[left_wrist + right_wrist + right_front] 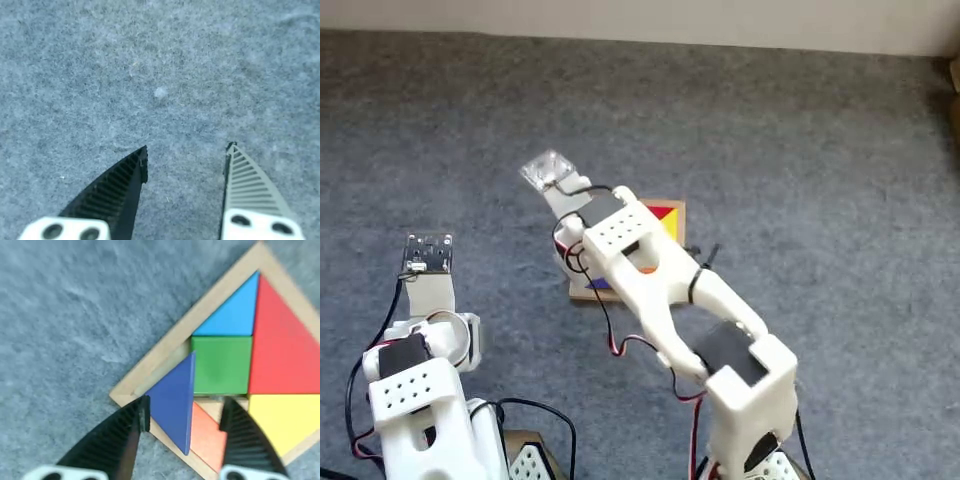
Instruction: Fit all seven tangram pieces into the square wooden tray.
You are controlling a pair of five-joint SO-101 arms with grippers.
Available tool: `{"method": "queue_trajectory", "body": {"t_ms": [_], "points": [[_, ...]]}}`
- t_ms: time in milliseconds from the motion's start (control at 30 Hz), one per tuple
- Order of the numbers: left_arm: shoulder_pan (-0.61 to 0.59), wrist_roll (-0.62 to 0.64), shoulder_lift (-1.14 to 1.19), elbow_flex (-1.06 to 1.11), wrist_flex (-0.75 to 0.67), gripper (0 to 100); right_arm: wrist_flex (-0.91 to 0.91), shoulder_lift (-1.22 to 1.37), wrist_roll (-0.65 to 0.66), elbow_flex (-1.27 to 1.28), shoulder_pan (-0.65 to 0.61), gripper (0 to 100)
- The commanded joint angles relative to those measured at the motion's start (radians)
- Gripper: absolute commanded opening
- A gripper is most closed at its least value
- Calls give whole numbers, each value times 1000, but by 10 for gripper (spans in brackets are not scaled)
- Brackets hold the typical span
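Note:
The square wooden tray [165, 357] lies on grey carpet, its far corner [677, 208] showing past the right arm. Inside it sit a light blue triangle [232, 310], a large red triangle [282, 340], a green square [220, 365] and a yellow triangle [280, 420]. A dark blue triangle [172, 405] rests tilted across the tray's near corner, beside an orange piece [205, 437]. My right gripper [185, 412] hovers open just above, one finger on each side of these two pieces. My left gripper [187, 150] stands open over bare carpet.
Grey carpet [820, 150] surrounds the tray on all sides. The left arm [415, 380] stands at the near left, well apart from the tray. A small fleck of lint [160, 93] lies ahead of the left gripper.

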Motion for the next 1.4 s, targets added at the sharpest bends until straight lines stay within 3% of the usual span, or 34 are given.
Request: {"method": "queue_trajectory", "body": {"t_ms": [0,200,500,833,1367], "points": [[-2,8,-15,-4,-12,242,10,-102,-5,-42,15,119],[-2,8,-15,-4,-12,242,7,-105,48,35,28,3],[-2,8,-15,-4,-12,242,-114,-97,87,174,59,5],[-2,8,-15,-4,-12,242,-159,-108,89,213,-18,5],[62,3,-16,-4,-14,242,-124,-423,89,318,120,5]]}}
